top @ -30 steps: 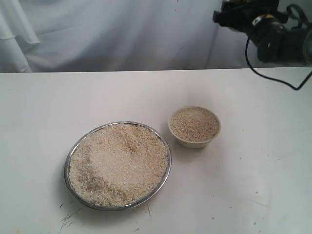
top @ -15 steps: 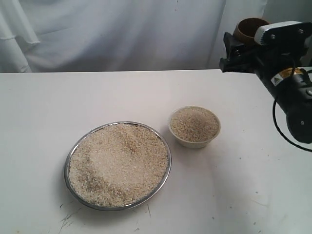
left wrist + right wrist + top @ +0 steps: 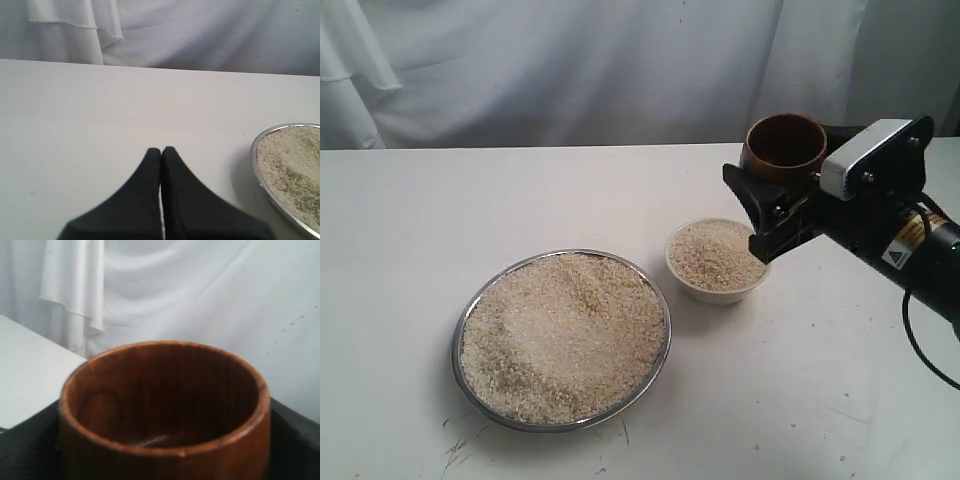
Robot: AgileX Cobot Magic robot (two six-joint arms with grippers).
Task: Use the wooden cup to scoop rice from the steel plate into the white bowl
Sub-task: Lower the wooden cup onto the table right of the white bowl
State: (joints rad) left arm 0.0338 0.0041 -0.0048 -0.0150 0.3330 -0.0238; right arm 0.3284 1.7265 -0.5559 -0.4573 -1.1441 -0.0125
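The steel plate [image 3: 463, 326] lies front left of centre, heaped with rice [image 3: 565, 335]. To its right stands the white bowl [image 3: 717, 290], filled with rice nearly to the brim. My right gripper [image 3: 772, 205] grips the wooden cup [image 3: 785, 148], holding it upright above the bowl's far right side. In the right wrist view the cup [image 3: 165, 410] fills the frame, its dark inside showing no rice. My left gripper [image 3: 161, 150] is shut and holds nothing, high over bare table left of the plate's rim [image 3: 257, 170]; it is out of the exterior view.
A white cloth backdrop [image 3: 570, 70] hangs behind the table's far edge. The right arm's body and camera housing [image 3: 880, 200] stretch in from the right, with a black cable [image 3: 920, 350] trailing over the table.
The right arm has swung down and leftward from the top right corner, bringing the wooden cup toward the white bowl, still high over the table. Plate and bowl have not moved.
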